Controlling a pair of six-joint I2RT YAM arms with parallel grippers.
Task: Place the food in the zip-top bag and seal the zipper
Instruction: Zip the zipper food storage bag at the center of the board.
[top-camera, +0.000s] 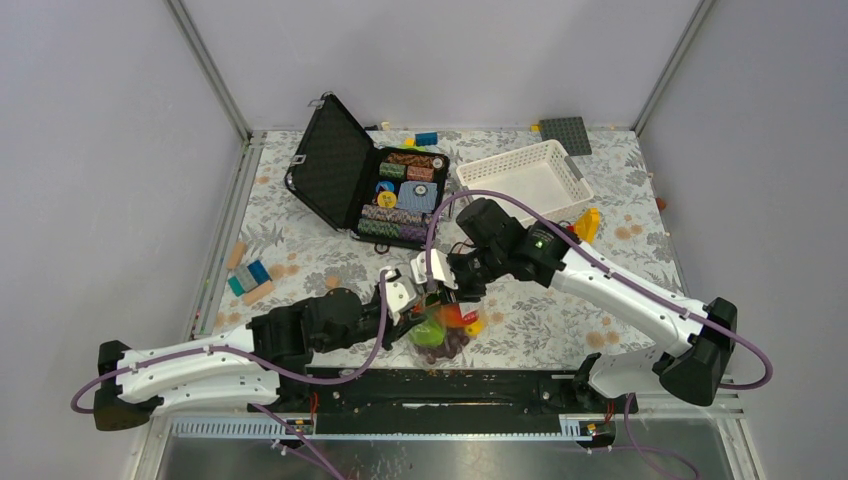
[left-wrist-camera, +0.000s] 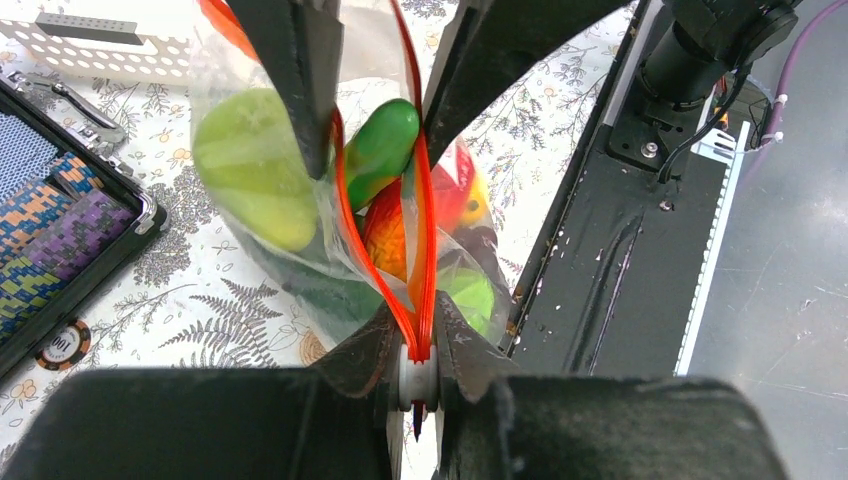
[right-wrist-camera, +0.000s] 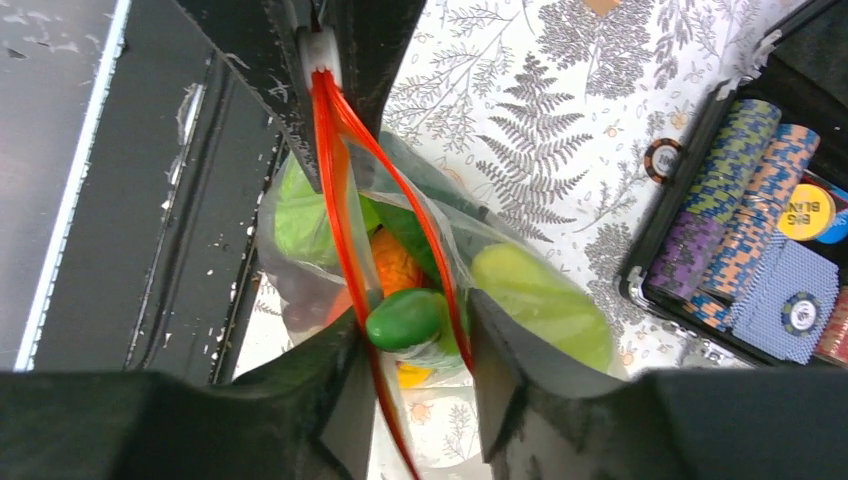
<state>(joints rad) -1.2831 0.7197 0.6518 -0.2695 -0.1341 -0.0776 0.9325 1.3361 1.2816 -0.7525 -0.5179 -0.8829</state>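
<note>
The clear zip-top bag hangs between my two grippers near the table's front edge. It holds the food: a light green pear, a green cucumber, an orange ball, a red-orange mango and dark grapes. My left gripper is shut on the zipper's white slider at one end of the red-orange zipper. The two strips spread apart from there. My right gripper straddles the bag's mouth with its jaws apart, the cucumber tip between them.
A black case with chip stacks lies open behind the bag, a loose chip beside it. A white lattice basket stands at back right, near a grey baseplate and loose bricks. The black base rail runs just in front.
</note>
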